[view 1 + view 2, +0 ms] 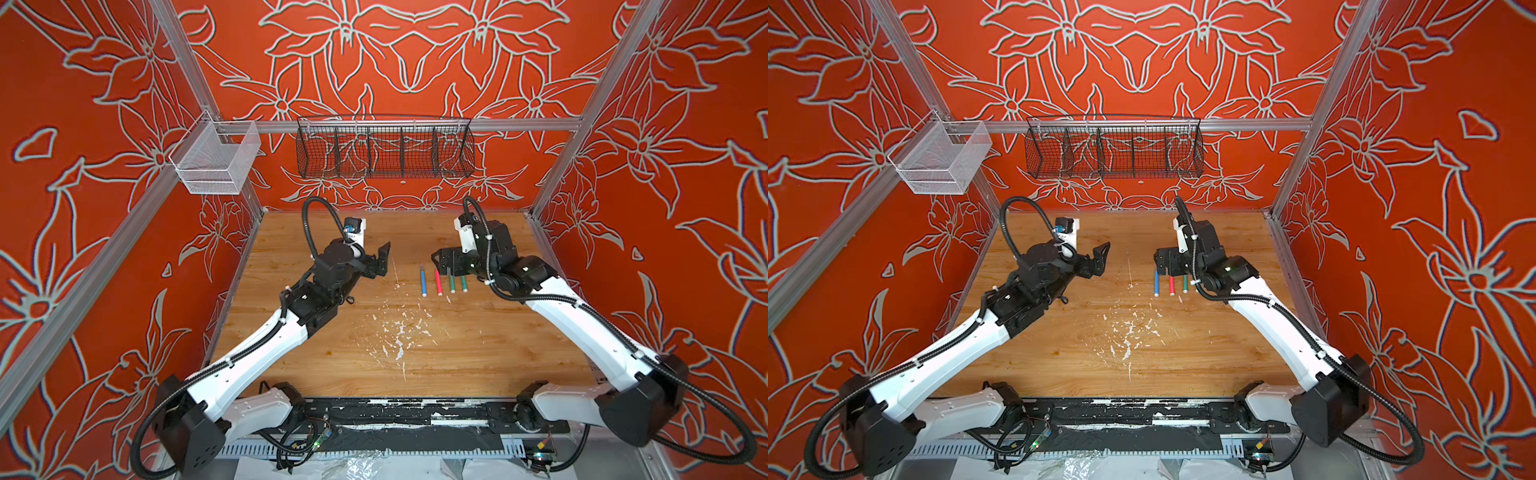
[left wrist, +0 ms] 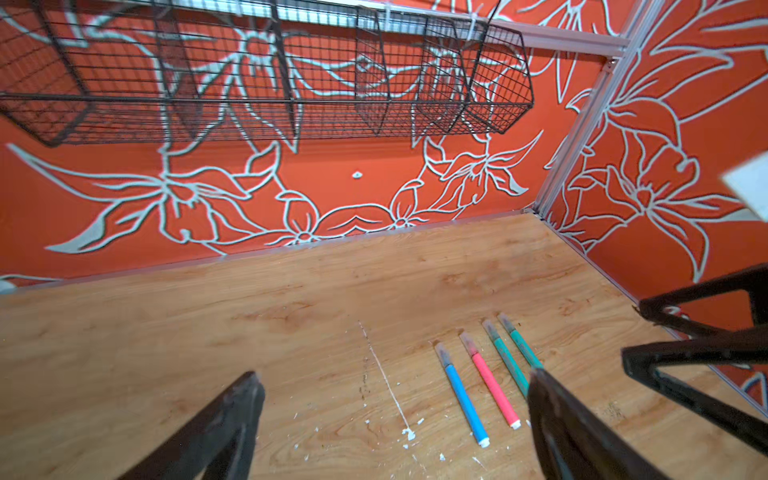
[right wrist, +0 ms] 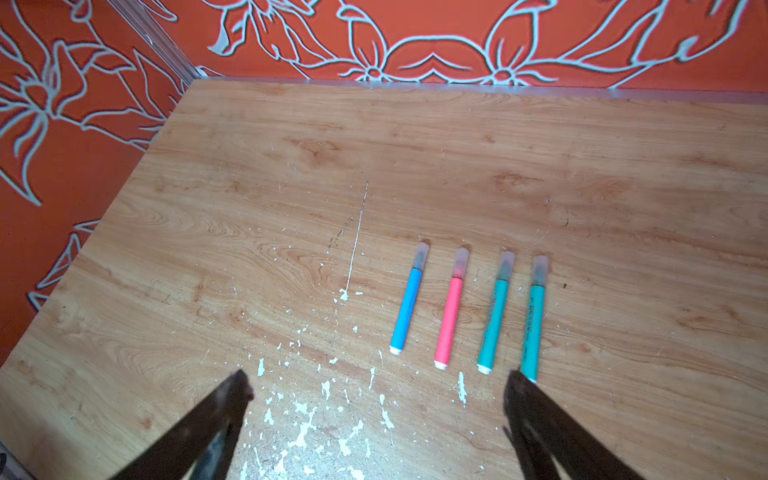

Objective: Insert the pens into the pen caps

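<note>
Four pens lie side by side on the wooden table (image 3: 249, 166): blue (image 3: 409, 307), red-pink (image 3: 451, 316) and two green (image 3: 494, 320) (image 3: 532, 328). A translucent greyish pen cap (image 3: 421, 255) sits over each pen's far end, and the white plugs point toward the front. Both top views show the row right of centre, with the blue pen (image 1: 423, 281) (image 1: 1156, 282) leftmost. My right gripper (image 1: 441, 262) (image 3: 378, 378) hovers well above the row, open and empty. My left gripper (image 1: 382, 259) (image 2: 392, 376) hangs open and empty to the left of the pens.
White paint flecks (image 1: 399, 332) and a thin white streak (image 3: 357, 237) mark the table's middle. A black wire basket (image 1: 384, 151) hangs on the back wall, and a white mesh basket (image 1: 216, 162) on the left rail. Red patterned walls close three sides.
</note>
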